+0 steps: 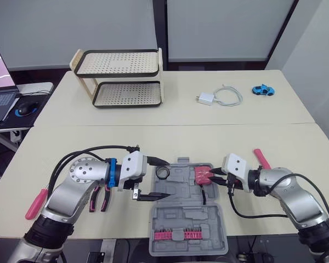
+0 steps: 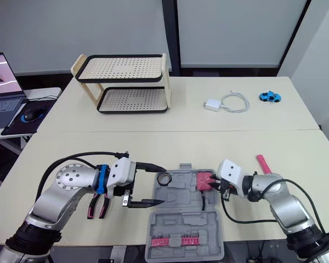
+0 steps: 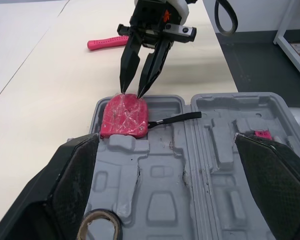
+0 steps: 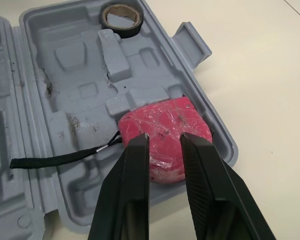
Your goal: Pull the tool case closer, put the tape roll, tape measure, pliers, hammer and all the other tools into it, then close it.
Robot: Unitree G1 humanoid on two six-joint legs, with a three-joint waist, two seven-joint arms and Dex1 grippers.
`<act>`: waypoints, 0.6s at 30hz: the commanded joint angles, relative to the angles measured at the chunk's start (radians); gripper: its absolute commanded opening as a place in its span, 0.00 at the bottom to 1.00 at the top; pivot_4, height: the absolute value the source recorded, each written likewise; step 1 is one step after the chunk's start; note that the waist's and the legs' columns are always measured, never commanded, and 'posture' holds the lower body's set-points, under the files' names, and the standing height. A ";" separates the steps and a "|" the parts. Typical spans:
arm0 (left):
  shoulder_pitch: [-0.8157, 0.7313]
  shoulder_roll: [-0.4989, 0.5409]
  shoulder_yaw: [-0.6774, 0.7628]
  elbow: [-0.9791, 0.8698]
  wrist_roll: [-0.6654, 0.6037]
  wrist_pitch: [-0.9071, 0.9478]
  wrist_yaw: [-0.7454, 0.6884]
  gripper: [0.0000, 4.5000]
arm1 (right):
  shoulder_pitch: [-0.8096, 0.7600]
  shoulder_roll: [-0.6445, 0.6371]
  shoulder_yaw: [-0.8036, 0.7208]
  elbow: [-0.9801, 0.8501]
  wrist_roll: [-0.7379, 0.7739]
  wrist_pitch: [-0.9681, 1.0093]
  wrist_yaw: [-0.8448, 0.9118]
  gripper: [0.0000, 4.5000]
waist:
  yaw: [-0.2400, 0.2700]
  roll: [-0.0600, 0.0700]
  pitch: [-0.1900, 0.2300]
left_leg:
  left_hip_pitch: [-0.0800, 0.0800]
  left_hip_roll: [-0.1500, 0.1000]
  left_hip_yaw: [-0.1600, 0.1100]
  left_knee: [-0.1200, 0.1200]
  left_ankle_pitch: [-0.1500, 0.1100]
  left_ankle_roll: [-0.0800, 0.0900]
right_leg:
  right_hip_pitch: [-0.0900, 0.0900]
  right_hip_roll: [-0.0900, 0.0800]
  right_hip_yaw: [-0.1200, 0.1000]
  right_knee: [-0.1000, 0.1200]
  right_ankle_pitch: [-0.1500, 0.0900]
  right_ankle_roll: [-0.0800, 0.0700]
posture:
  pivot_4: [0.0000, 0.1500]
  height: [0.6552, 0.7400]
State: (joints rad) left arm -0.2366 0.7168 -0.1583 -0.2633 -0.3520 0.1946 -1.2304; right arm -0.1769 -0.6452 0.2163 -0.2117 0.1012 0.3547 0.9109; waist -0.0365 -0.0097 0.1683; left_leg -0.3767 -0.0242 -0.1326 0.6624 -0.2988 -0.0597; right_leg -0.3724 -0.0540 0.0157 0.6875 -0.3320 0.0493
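Pale counter (image 1: 153, 131) before you carries the open grey plastic tool case (image 1: 181, 219). The red tape measure (image 1: 202, 176) lies in its far right pocket, with your right gripper's (image 1: 215, 176) fingers narrowly parted at its edge. Your left gripper's (image 1: 170, 178) fingers are spread wide by the black tape roll (image 1: 162, 173).

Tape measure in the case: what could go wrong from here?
1. The tape measure's strap trails across the tool case toward the hinge, so it may get pinched on closing.
2. The right gripper's tips sit at the tape measure's edge, so pulling away could drag it out of its pocket.
3. The open left gripper hovers by the tape roll and could knock it.
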 commanded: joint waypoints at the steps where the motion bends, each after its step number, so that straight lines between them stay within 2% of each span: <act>1: -0.009 0.001 0.009 -0.011 -0.017 0.009 0.000 1.00 | -0.029 0.027 -0.011 0.046 0.000 -0.067 -0.016 0.24 | 0.000 0.000 0.000 | 0.000 0.000 0.000 0.000 0.000 0.000 | 0.000 0.000 0.000 0.001 0.000 0.000 | 1.00 1.00; 18: -0.012 0.015 0.017 -0.005 -0.011 0.009 -0.014 1.00 | -0.073 0.092 0.070 0.289 -0.024 -0.135 0.029 0.24 | 0.003 0.000 -0.001 | 0.003 0.000 0.000 0.000 0.000 0.000 | 0.002 0.000 0.000 0.002 0.000 0.000 | 1.00 1.00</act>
State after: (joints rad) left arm -0.2425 0.7203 -0.1583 -0.2630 -0.3520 0.2132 -1.2377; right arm -0.2649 -0.5510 0.2596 0.0322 0.0932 0.2179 0.9238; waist -0.0331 -0.0100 0.1678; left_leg -0.3733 -0.0240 -0.1326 0.6629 -0.2988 -0.0597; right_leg -0.3694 -0.0541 0.0162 0.6890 -0.3320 0.0493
